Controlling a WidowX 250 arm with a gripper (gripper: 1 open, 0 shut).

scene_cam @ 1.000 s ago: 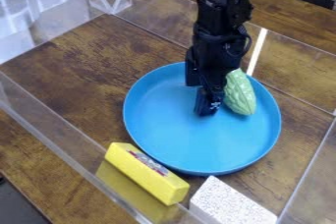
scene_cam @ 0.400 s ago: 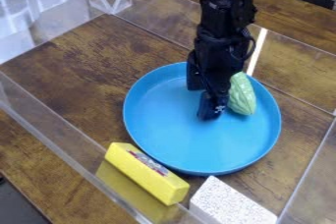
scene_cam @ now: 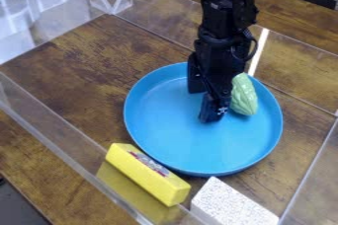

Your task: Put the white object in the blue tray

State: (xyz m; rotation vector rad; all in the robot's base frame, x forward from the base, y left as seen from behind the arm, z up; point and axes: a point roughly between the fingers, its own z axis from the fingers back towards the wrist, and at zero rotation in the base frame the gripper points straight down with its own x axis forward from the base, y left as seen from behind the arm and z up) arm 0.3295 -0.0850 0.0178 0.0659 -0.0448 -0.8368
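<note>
Wooden surface (scene_cam: 69,69), cut off by the frame. Blue tray (scene_cam: 185,142), round, no long axis, on it; far rim hidden behind dark, open jaws (scene_cam: 211,113). Pale green object (scene_cam: 242,95) in tray, partly masked. White block (scene_cam: 234,205) just outside, slanting, lower edge cropped.

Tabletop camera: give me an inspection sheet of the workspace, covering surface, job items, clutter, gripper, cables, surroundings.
Surface: dark brown wood grain
Job's things: blue tray on the wood; white block outside it, near the bottom edge
Clutter: pale green object in the tray; yellow-and-white box beside it
Gripper: black, over the tray's far side, open
Cables: black loop beside the arm, at the top edge
Surroundings: clear, see-through walls
</note>
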